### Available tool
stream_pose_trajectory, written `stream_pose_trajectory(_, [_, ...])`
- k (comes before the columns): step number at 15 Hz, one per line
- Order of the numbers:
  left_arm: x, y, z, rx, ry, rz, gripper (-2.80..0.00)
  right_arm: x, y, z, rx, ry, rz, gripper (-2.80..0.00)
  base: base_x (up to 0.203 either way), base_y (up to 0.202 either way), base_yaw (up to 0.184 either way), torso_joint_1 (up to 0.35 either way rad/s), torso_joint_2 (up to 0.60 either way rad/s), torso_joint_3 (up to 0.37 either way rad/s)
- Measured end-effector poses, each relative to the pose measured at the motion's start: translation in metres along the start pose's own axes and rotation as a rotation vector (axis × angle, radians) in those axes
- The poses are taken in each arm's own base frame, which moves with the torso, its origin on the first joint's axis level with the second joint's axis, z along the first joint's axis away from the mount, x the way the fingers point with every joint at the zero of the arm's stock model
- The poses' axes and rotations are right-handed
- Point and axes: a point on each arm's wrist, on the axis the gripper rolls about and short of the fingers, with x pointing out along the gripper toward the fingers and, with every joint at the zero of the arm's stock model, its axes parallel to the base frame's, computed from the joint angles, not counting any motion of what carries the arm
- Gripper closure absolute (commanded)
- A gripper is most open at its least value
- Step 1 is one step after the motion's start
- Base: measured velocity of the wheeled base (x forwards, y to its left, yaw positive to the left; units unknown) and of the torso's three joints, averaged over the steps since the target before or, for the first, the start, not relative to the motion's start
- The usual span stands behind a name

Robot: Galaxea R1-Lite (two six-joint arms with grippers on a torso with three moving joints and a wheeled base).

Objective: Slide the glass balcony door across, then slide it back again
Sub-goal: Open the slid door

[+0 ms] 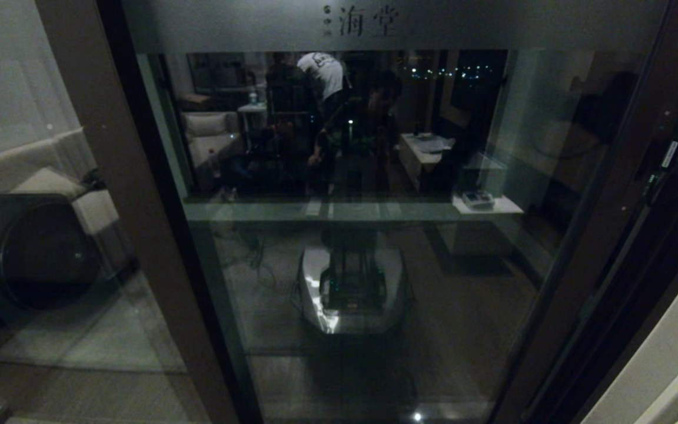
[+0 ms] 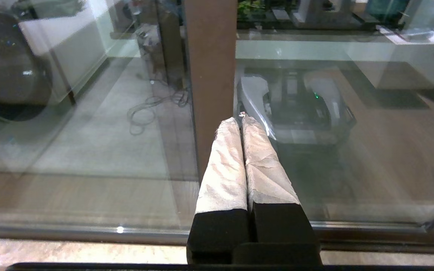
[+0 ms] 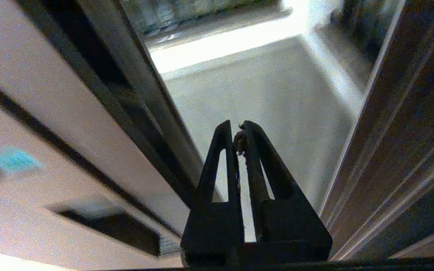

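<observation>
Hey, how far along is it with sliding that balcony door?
Done: can't tell; in the head view the door fills the frame. In hand: the right hand, shut, points into a gap between frame edges, holding nothing. The left hand is parked, shut. Left: at least one slide.

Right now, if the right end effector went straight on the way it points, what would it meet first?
Probably nothing close: the right end effector, shut, points into the gap between two dark frames, toward pale floor. Depth is unclear.

Glossy glass balcony door, frosted band.
</observation>
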Motion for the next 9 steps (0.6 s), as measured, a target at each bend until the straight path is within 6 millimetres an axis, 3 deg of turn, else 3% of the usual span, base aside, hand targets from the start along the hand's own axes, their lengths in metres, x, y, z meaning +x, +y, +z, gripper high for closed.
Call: stream_pose_trajectory(9, [0.000,0.000,0.000,-0.001,0.000,0.000,0.00,0.004,0.021,-0.016,-0.006,0.029,0.055,0.00,0.000,0.000,0.000,0.000,0.00,0.000])
